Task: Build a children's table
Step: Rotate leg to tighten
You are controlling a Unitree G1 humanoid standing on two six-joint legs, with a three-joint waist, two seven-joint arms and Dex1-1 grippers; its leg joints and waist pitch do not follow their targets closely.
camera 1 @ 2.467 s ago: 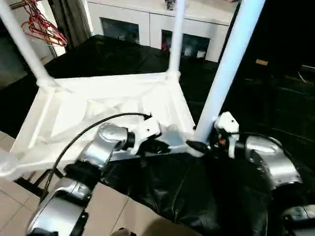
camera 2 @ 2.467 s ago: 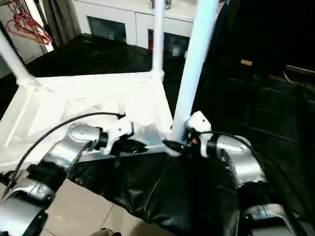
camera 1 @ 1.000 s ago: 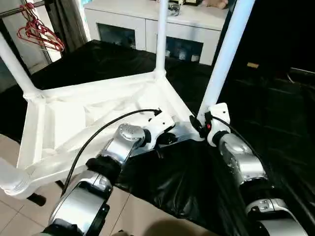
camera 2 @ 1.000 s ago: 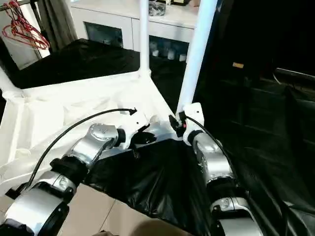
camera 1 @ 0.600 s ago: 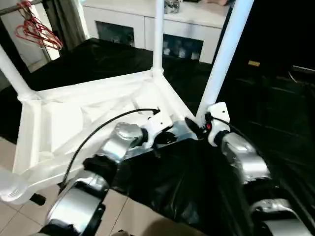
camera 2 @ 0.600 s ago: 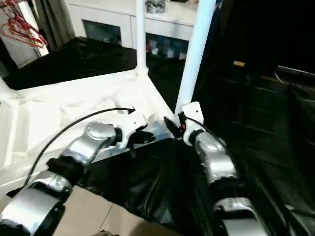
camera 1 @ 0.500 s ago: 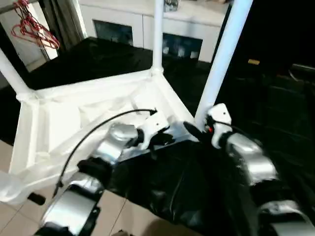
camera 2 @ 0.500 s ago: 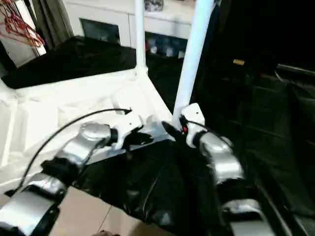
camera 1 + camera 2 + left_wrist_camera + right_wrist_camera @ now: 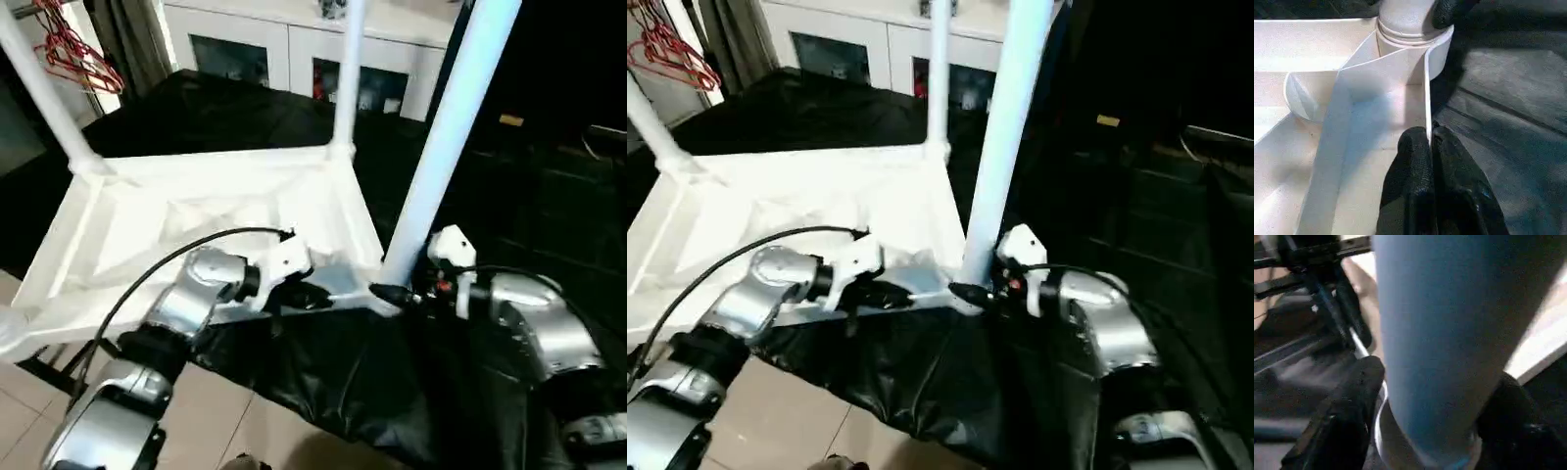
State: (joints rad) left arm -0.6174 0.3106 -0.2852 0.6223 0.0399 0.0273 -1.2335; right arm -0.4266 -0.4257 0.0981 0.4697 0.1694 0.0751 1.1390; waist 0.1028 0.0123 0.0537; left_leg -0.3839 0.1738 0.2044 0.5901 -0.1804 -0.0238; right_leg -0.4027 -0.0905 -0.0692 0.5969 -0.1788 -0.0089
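Table: children's table [image 9: 196, 220], all white, upside down, ribbed underside up.
Legs: three upright in corner sockets.
Left tool [image 9: 1431, 147]: pinching the rim.
Right tool [image 9: 1425, 416]: fingers straddling nearest leg [image 9: 446, 127].

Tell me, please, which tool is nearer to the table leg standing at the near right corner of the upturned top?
The right tool: its fingers sit on either side of that leg at its base. The left tool pinches the top's near rim beside that corner.

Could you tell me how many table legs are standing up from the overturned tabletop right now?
3 stand in plain view: the near leg at the corner by the right gripper, the far leg at the back corner, and the left leg. The fourth corner is cut off at the edge.
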